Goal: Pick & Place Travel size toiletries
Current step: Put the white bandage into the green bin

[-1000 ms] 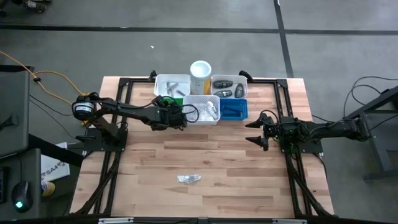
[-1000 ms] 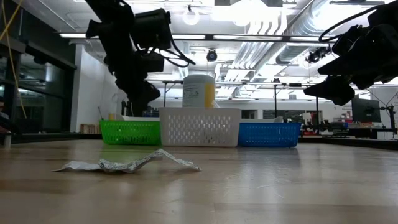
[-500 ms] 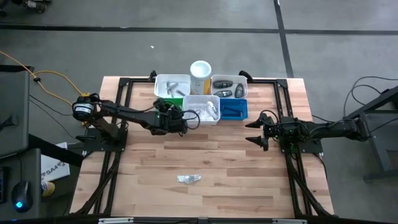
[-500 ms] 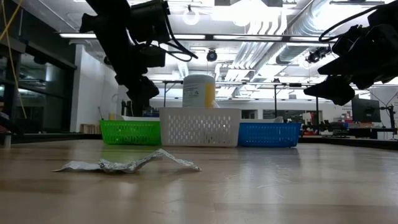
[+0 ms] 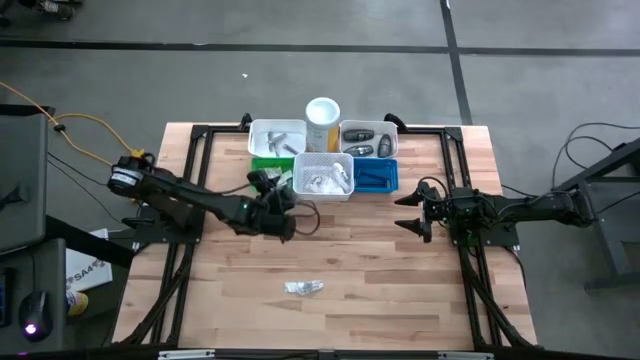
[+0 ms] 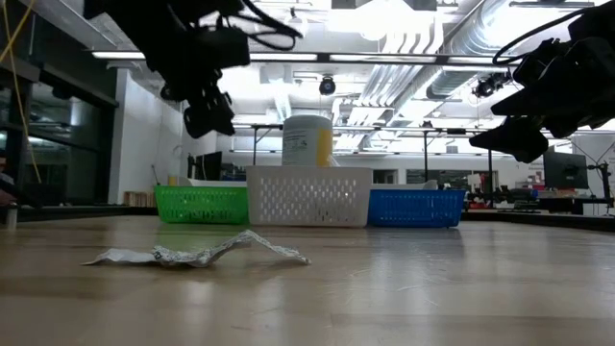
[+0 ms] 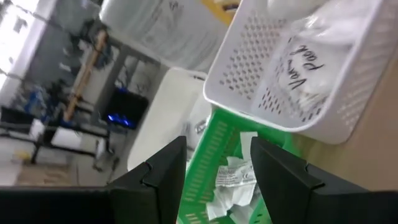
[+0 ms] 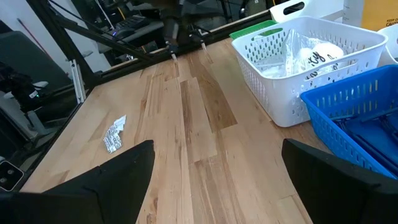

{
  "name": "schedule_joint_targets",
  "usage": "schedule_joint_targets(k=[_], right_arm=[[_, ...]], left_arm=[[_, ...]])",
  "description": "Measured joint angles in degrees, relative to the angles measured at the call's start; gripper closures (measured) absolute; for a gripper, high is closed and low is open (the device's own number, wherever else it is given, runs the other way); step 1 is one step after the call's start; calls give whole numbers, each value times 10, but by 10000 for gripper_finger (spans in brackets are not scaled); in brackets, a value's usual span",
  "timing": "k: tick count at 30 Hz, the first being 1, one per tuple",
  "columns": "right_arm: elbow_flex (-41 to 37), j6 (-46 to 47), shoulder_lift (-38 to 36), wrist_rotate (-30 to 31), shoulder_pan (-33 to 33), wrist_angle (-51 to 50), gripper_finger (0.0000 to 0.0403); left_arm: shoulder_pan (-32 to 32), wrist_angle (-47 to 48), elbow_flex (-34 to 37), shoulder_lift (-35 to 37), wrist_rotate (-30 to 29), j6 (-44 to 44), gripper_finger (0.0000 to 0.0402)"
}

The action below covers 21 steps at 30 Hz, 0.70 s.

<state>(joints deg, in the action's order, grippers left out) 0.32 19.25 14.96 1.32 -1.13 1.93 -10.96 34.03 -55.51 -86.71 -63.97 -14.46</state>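
Silvery sachet lies well apart from left gripper.

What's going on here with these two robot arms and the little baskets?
The robot is sorting small toiletry packets into bins at the table's far edge. The left gripper hangs open and empty above the wood near the green bin, which already has packets in it. One silvery sachet lies alone on the table. The right gripper waits open off to the side, above the table.
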Motion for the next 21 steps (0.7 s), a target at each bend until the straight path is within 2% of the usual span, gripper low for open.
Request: schedule_joint_targets(k=[8, 17, 21], right_arm=[[0, 0, 0, 0, 0, 0, 57], [0, 0, 0, 0, 0, 0, 57], [0, 0, 0, 0, 0, 0, 57]], left_arm=[[-60, 6, 0, 0, -62, 8, 225], [-139, 6, 0, -2, -62, 14, 225], [-167, -1, 0, -2, -21, 7, 225]])
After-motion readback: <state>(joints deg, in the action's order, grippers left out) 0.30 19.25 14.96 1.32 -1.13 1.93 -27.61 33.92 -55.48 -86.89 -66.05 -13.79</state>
